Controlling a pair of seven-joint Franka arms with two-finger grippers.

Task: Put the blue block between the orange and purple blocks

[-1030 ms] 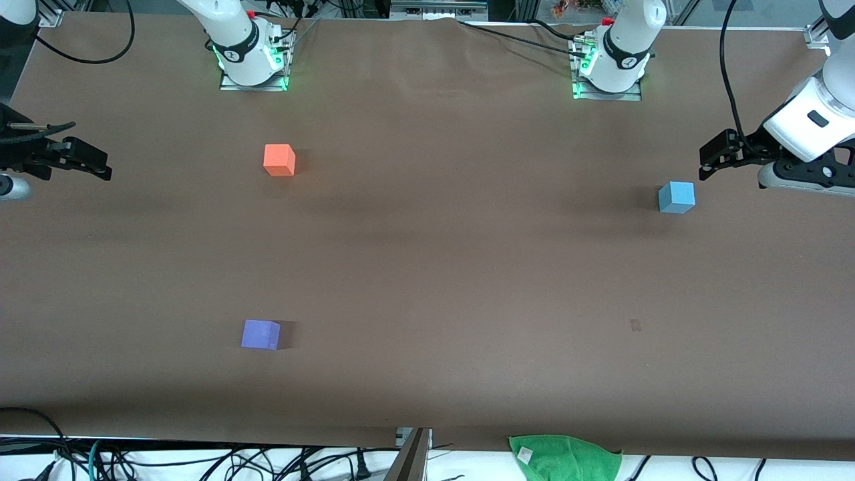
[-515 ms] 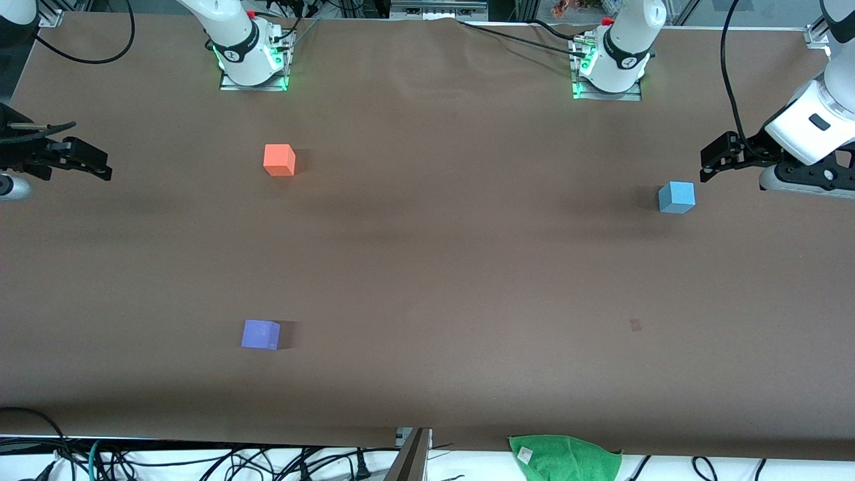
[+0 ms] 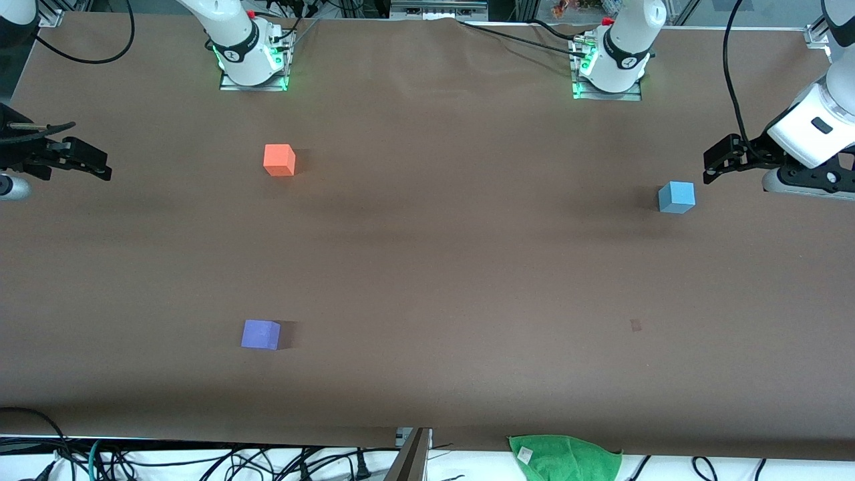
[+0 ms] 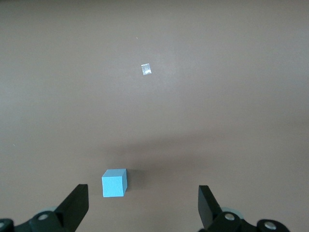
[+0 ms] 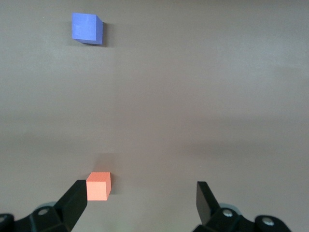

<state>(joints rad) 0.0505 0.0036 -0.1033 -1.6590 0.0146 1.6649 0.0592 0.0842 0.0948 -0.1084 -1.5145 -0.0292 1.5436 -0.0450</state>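
Blue block: my blue block (image 3: 676, 197) sits on the brown table (image 3: 441, 267) toward the left arm's end, well apart from the other two blocks; I also see it in the left wrist view (image 4: 114, 182).
Orange block: the orange block (image 3: 279, 160) sits toward the right arm's end, farther from the front camera than the purple one; in my right wrist view it shows at (image 5: 99, 186).
Purple block: the purple block (image 3: 260, 334) lies nearer the front camera, well apart from the orange block; right wrist view (image 5: 87, 28).
Left hand: my left hand (image 3: 712, 162) hangs high above the table near the blue block, fingers (image 4: 75, 205) spread apart, holding nothing.
Right hand: my right hand (image 3: 93, 166) waits at the right arm's end of the table, fingers (image 5: 203, 198) apart, empty.
Cloth: I see a green cloth (image 3: 564, 457) at the table edge nearest the front camera.
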